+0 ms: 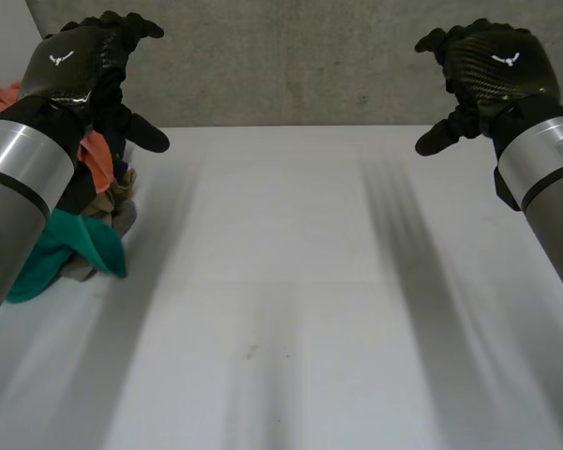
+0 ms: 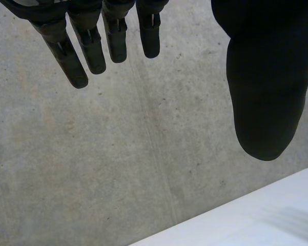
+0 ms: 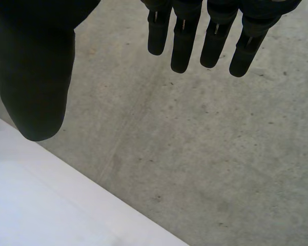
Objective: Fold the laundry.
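While left hand (image 1: 80,61) and right hand (image 1: 492,66) hang, fingers (image 2: 92,51) released, the white table (image 1: 290,281) stands above a concrete floor (image 1: 290,56).

Item 1: table (image 1: 290,281), white, matte top, set directly before me; its far edge runs straight across, with item 2 in view past it.

Item 2: floor (image 1: 309,56), bare grey concrete, mottled and pitted, with one faint seam running down it. My wrist views show the same speckled concrete, with a pale stretch of table beside it.

Item 3: light, soft and even, bright on the white top.
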You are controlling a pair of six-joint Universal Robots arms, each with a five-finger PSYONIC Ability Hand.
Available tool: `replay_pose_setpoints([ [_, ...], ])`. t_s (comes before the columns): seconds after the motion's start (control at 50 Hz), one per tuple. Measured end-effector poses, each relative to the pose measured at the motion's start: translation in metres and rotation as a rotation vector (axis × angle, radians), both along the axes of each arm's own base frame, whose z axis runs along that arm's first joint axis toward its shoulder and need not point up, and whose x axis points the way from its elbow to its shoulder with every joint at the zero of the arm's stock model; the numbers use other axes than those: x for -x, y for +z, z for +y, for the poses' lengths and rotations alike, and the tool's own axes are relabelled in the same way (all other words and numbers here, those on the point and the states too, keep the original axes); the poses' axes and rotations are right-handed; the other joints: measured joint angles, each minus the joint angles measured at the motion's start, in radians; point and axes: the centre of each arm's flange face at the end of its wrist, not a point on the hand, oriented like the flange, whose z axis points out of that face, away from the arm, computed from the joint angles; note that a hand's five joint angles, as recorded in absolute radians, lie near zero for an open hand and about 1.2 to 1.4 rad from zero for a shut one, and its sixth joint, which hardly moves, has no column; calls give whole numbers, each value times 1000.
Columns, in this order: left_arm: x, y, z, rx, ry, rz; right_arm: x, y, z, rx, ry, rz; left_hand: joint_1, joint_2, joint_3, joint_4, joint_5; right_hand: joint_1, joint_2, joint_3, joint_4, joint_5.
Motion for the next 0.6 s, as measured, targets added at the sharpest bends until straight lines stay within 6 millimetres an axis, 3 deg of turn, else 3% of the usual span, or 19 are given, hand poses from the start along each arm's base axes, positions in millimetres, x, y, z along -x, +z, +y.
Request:
replay_pose_setpoints([
  [0.14,-9,1,-3,-2,43,-82,16,12,-11,32,-58,-9,-82,-78,-81,-88,-62,-121,0,-121,0,-85],
  [0.3,-31,14,-26,54,140,-120,20,16,-14,40,-71,-11,-82,-78,-81,-88,-62,-121,0,-121,0,-85],
  [0.42,-67,11,-85,90,298,-190,20,15,-14,37,-67,-9,-82,-78,-81,-88,-62,-121,0,-121,0,-85],
  [0.52,-93,-9,-137,94,402,-315,19,12,-13,29,-63,-4,-82,-78,-81,-88,-62,-121,0,-121,0,-85],
  [0.6,-104,-37,-175,100,454,-450,17,9,-13,19,-58,0,-82,-78,-81,-88,-62,-121,0,-121,0,-85],
])
